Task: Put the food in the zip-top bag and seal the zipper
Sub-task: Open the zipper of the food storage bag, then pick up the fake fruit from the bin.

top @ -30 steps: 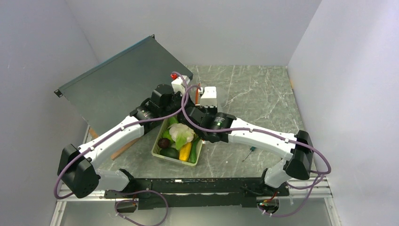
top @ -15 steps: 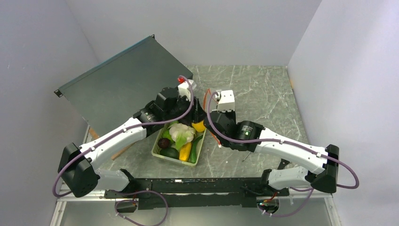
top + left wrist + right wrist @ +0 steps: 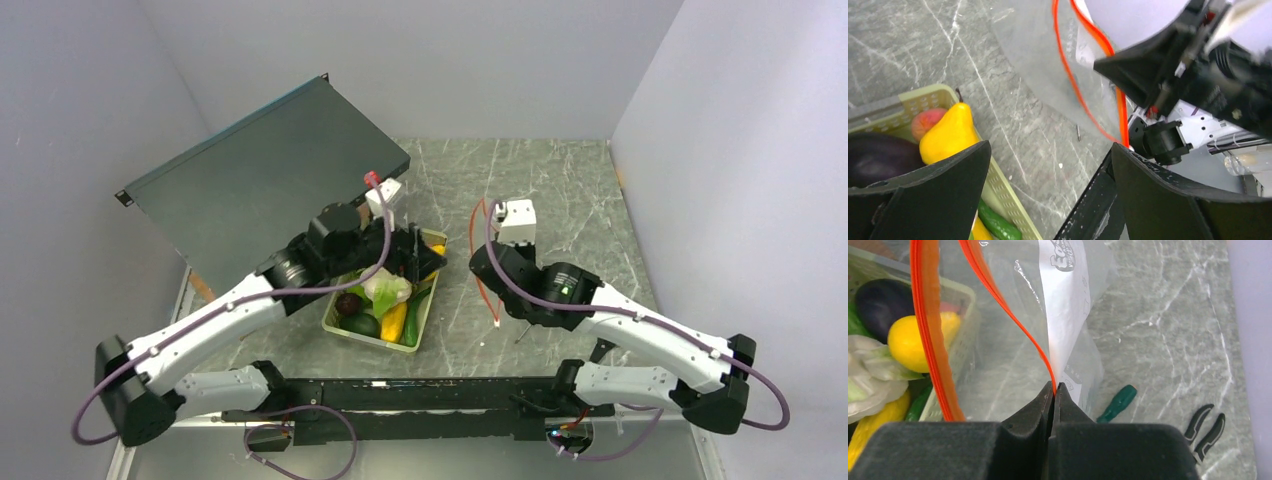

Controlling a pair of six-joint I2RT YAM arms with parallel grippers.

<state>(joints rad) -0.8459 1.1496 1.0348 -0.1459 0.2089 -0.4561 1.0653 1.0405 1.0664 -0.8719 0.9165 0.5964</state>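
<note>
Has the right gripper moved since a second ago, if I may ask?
Yes. The right gripper, pinching the zip-top bag, swung rightward, away from the green tray.

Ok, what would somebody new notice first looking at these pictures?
The clear plastic zip-top bag with its orange-red zipper strip, held up right of centre, pinched at the strip by the right claw. Left of it, the pale green plastic tray of bright toy fruits and vegetables, a yellow pear at its edge, with the left claw open above it.
</note>
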